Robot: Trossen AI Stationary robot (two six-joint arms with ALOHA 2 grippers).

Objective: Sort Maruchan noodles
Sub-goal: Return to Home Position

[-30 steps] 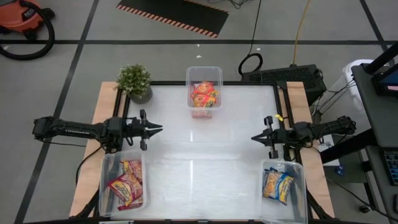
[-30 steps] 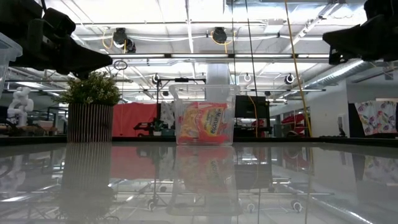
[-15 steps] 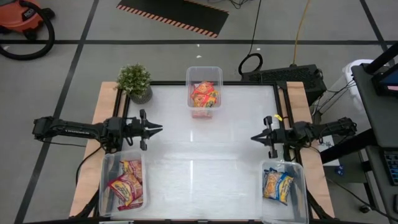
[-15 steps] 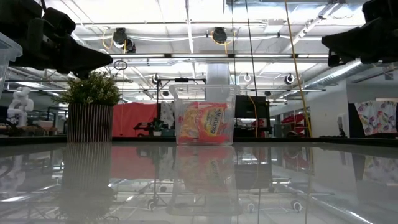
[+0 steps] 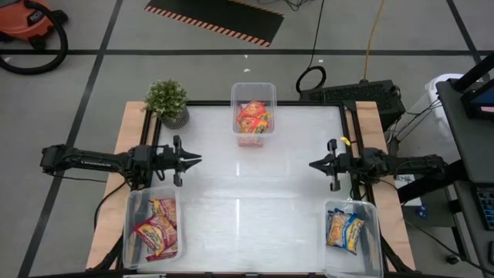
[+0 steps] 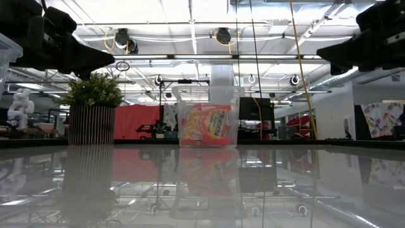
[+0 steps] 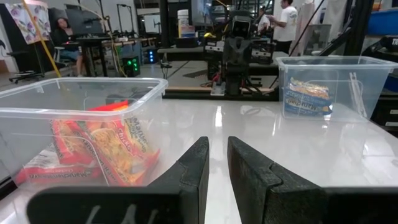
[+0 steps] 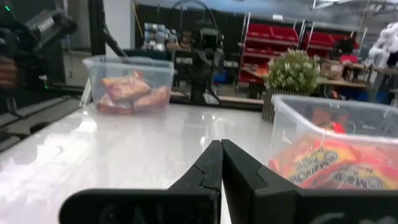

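The Maruchan noodles lie in three clear bins. Red-orange packets (image 5: 253,116) fill the bin at the far middle (image 7: 93,149). Red and white packets (image 5: 157,229) lie in the near-left bin (image 8: 127,84), and yellow-blue packets (image 5: 344,230) in the near-right bin (image 7: 311,93). My left gripper (image 5: 198,160) hovers level above the table's left side, open by a narrow gap (image 7: 217,146), with nothing between its fingers. My right gripper (image 5: 312,164) hovers level above the right side, shut (image 8: 221,144) on nothing. The two grippers point at each other.
A potted plant (image 5: 167,101) stands at the far left corner, beside the far bin (image 5: 253,89). The glossy white tabletop (image 5: 247,185) lies open between the two grippers. Wooden strips (image 5: 127,131) run along the left and right edges.
My right arm has swung a little toward the table's far edge and sunk slightly, so it now points straight at the left edge. Its gripper has stayed shut. The packets and bins have not moved.
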